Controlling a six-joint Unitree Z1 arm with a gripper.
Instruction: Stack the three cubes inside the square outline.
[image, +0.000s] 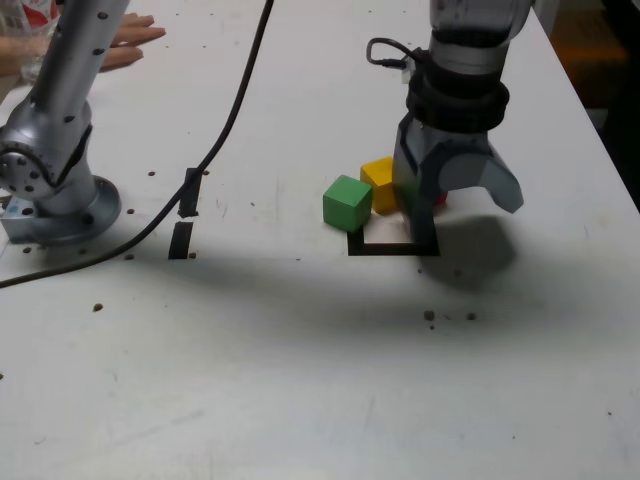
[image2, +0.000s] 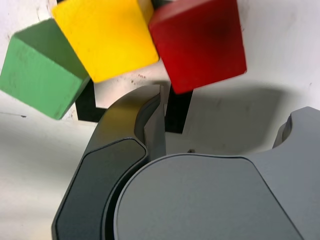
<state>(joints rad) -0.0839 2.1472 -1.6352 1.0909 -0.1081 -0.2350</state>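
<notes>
Your gripper (image: 455, 215) hangs jaws spread, empty, over the square outline (image: 392, 247). Three cubes: green cube (image: 347, 202), yellow cube (image: 380, 183), red cube (image2: 200, 42), crowding its far edge.

The arm's silver base (image: 55, 205) sits bolted at the exterior view's left, and its first link (image: 85, 45) climbs steeply out of sight. The wrist (image: 465, 55) comes back into view from above at the exterior view's right, pointing almost straight down, a black collar ringing it above the gripper (image: 455, 205). The grey jaws are spread apart, empty, one reaching down to the tabletop (image: 300, 380), the other flaring outward and a little higher. In the wrist view the gripper (image2: 220, 125) fills the lower half of the frame with nothing between the jaws.
</notes>
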